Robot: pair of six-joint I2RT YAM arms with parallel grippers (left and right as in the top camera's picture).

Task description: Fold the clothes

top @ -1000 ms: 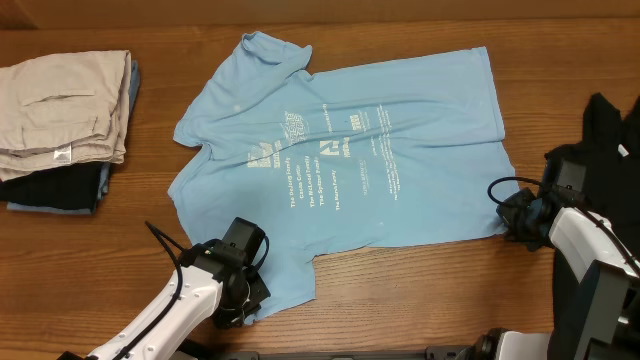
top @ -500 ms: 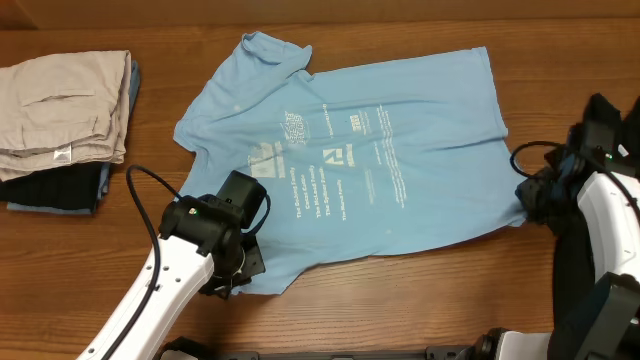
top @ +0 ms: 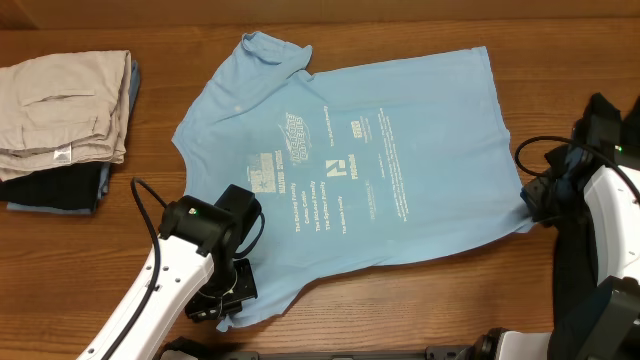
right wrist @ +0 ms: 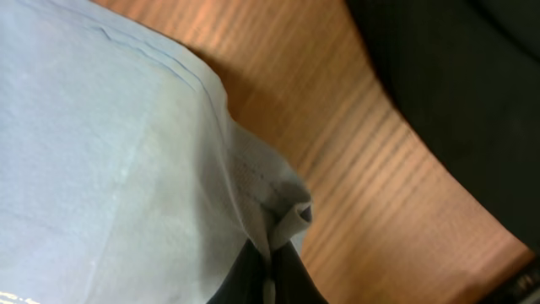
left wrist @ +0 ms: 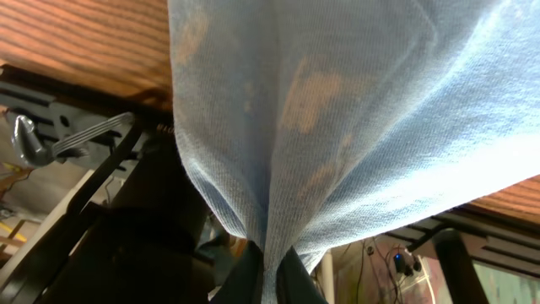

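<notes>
A light blue T-shirt [top: 360,160] with white lettering lies spread across the middle of the wooden table, collar at the far left. My left gripper [top: 222,300] is shut on the shirt's near left sleeve edge; in the left wrist view the blue fabric [left wrist: 337,110] hangs pinched between the dark fingers [left wrist: 291,283]. My right gripper [top: 530,205] is shut on the shirt's near right hem corner; the right wrist view shows the bunched hem [right wrist: 283,211] clamped at the fingertips.
A stack of folded beige and dark clothes [top: 65,125] sits at the far left. A black garment [top: 610,120] lies at the right edge, also in the right wrist view [right wrist: 456,93]. The table's front edge runs just under my left arm.
Both grippers have lifted the shirt's near edge. Its near left corner has risen with the left gripper, the right corner has shifted right, and the fabric lies flatter.
</notes>
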